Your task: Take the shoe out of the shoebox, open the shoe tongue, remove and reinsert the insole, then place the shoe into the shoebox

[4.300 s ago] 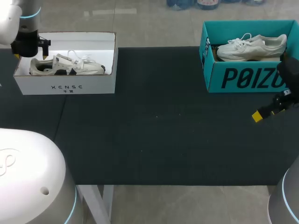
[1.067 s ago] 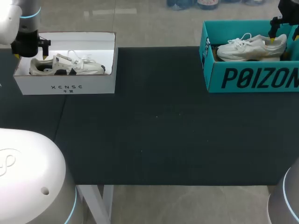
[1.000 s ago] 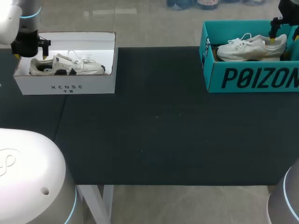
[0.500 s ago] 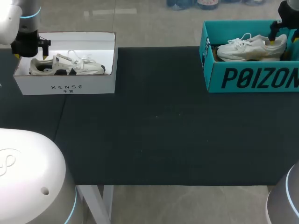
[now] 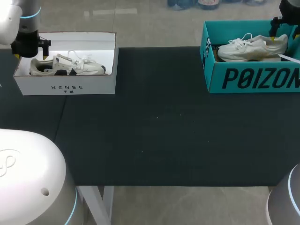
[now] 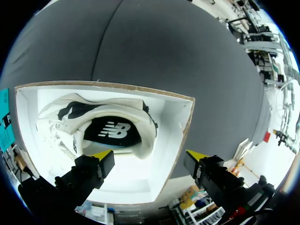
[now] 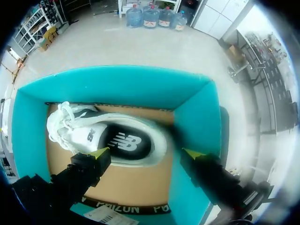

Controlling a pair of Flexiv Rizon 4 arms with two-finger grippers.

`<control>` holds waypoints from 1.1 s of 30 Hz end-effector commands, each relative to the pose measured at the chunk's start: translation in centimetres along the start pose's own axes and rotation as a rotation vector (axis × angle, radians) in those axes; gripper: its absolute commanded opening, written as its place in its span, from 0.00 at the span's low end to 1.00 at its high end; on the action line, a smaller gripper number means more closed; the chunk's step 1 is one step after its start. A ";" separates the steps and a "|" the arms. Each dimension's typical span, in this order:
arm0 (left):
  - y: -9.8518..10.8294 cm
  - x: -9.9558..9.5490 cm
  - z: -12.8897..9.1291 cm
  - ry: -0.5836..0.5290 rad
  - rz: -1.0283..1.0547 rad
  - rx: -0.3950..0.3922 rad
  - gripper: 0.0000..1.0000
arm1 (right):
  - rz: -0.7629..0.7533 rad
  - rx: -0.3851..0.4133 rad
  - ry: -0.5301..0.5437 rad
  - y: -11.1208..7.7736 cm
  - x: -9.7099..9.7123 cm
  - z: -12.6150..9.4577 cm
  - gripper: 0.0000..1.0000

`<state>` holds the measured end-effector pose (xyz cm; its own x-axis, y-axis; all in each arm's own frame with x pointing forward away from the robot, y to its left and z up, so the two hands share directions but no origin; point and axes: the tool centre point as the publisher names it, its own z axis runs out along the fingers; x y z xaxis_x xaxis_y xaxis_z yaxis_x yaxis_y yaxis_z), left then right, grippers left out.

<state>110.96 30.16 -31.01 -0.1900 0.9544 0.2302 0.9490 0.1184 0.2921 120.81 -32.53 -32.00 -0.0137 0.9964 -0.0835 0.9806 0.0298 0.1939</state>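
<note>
A white shoebox stands at the table's far left with a white-and-black sneaker inside. My left gripper hangs open over its heel end. From the left wrist, the sneaker lies ahead of the open left gripper, heel nearest the fingers, nothing held. At the far right a teal shoebox holds a white sneaker. My right gripper hangs open above its heel. In the right wrist view that sneaker lies just ahead of the open right gripper.
A dark mat covers the table between the two boxes. A thin white strip shows at the teal box's front rim, by the right edge of the head view. The left arm's white base fills the near left corner.
My right arm has moved across and down from in front of the teal box to above the shoe's heel, dipping and shifting slightly in the last second. The left arm has not moved.
</note>
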 end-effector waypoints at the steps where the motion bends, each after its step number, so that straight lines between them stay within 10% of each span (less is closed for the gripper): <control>1: -0.1 0.0 0.0 0.001 0.001 -0.002 1.00 | 0.003 0.065 -0.001 1.8 -0.3 0.9 1.00; 23: -0.1 0.0 0.0 0.001 0.001 -0.002 1.00 | 0.020 0.101 -0.013 1.0 -1.2 2.1 1.00; 27: -0.1 0.0 0.0 0.001 0.001 -0.002 1.00 | 0.021 0.101 -0.011 0.8 -1.2 2.3 0.47; 33: -0.1 0.0 0.0 0.001 0.001 -0.002 1.00 | 0.027 0.097 -0.010 0.9 -1.2 2.7 0.27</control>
<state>110.96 30.16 -31.01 -0.1900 0.9544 0.2302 0.9490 0.1184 0.2921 121.13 -33.68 -33.93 0.0142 0.9957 -0.0914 0.9920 -0.0025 0.1263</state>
